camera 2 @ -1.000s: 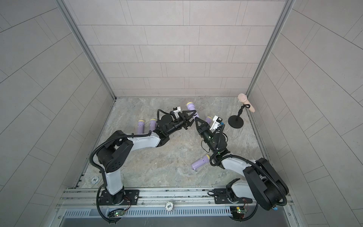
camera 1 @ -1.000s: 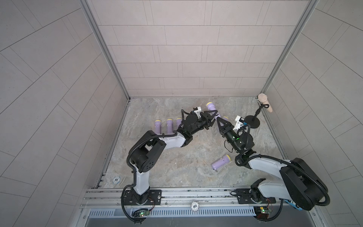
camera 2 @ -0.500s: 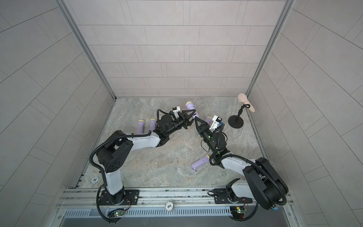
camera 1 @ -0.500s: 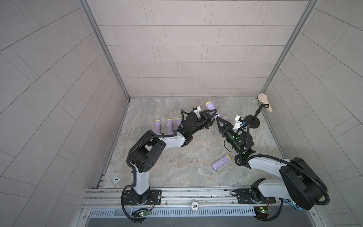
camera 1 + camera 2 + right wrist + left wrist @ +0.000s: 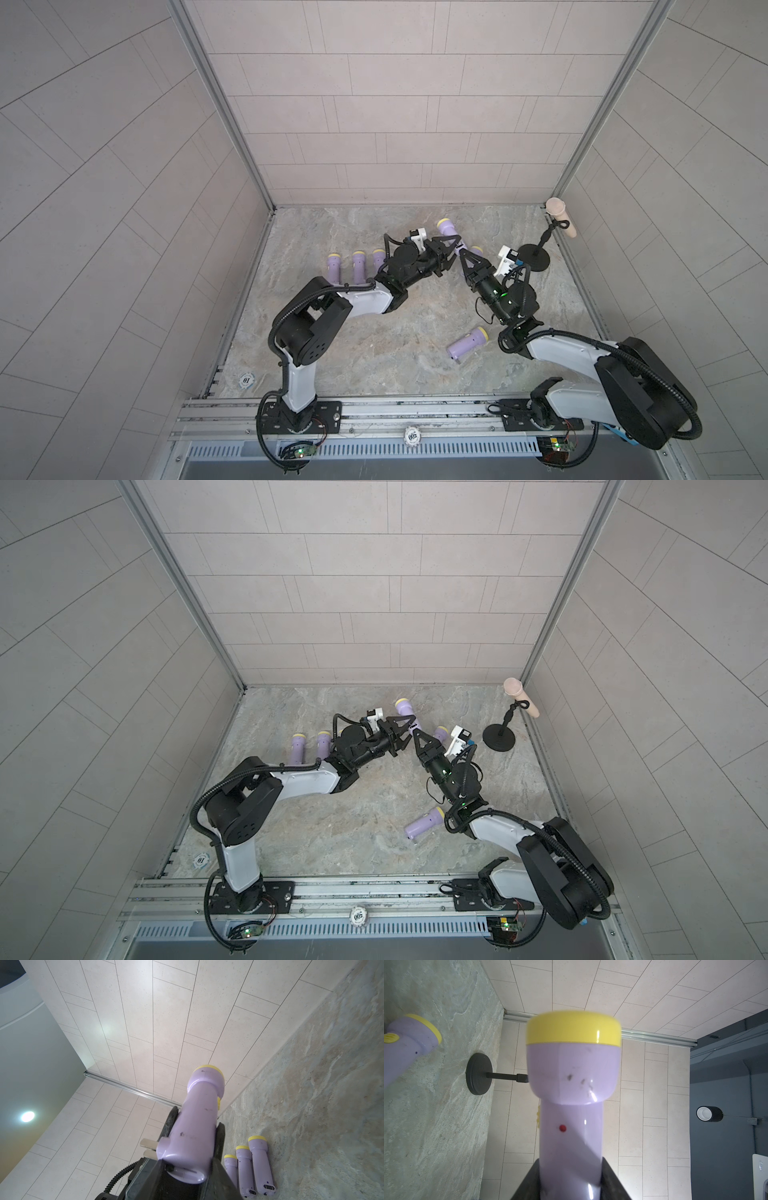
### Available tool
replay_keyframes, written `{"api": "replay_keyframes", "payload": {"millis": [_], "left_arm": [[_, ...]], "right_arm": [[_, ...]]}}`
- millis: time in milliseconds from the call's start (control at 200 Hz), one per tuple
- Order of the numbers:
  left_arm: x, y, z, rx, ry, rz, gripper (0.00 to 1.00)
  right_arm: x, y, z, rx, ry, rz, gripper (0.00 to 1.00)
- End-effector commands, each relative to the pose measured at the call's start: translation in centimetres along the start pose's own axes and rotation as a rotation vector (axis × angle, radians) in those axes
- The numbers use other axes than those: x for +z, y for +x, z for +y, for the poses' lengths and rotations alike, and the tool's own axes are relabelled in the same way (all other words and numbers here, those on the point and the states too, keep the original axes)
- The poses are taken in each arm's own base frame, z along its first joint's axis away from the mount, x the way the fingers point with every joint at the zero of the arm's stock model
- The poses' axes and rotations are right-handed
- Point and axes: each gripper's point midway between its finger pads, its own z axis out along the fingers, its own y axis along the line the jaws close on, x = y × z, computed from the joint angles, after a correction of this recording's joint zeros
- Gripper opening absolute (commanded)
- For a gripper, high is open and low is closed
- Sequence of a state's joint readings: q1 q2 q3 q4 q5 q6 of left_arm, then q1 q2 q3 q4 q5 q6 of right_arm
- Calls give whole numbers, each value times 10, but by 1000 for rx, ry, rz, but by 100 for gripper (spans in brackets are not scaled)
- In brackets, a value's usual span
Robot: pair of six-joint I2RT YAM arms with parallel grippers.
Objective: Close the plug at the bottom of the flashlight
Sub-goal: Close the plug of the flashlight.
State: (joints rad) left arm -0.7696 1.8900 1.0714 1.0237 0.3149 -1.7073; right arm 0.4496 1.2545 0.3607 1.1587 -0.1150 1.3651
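Above centre in both top views: the flashlight (image 5: 446, 226) (image 5: 402, 706), lavender with a yellow head, lifted clear of the stone-patterned tabletop (image 5: 374, 353). Points its head toward the top of the frame, its bottom end lower and to the right. Sits clamped across the barrel in the left gripper (image 5: 454, 249), reaching in from the left. In the left wrist view, fills the centre, with black fingers (image 5: 527, 1184) pressed against both sides of the barrel at the bottom edge.

Meets the right gripper (image 5: 465, 255) at its bottom end, tips coming in from the lower right. In the right wrist view, lies with that end between the two jaws at the bottom centre of the frame. Cannot tell: jaws pressing on the casing, or merely flanking it. Carries the plug (image 5: 148, 1146) at that end: two metal prongs, sticking out sideways to the left of the casing, not folded in.

Elsewhere on the tabletop: a row of three flashlights (image 5: 357, 266) left of centre, heads toward the top; a lone flashlight (image 5: 467, 343) lying lower right of centre; a further flashlight (image 5: 476, 250) just behind the right gripper; a black stand (image 5: 533, 259) near the right edge, by the back corner.
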Motion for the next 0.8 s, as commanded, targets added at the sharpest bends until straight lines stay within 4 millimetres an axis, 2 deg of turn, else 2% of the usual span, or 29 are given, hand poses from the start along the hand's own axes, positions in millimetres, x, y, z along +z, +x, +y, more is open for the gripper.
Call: {"api": "replay_keyframes", "payload": {"millis": [0, 335, 655, 795], "left_arm": [[-2, 22, -28, 1, 74, 76, 0], [-4, 26, -30, 6, 75, 88, 0], [-5, 28, -27, 1, 71, 93, 0], [-5, 29, -28, 0, 74, 96, 0]], "right_arm": [[-2, -7, 18, -6, -56, -30, 40], [6, -5, 19, 1, -56, -22, 38], [13, 0, 16, -2, -41, -8, 41], [14, 0, 7, -3, 0, -12, 39]]}}
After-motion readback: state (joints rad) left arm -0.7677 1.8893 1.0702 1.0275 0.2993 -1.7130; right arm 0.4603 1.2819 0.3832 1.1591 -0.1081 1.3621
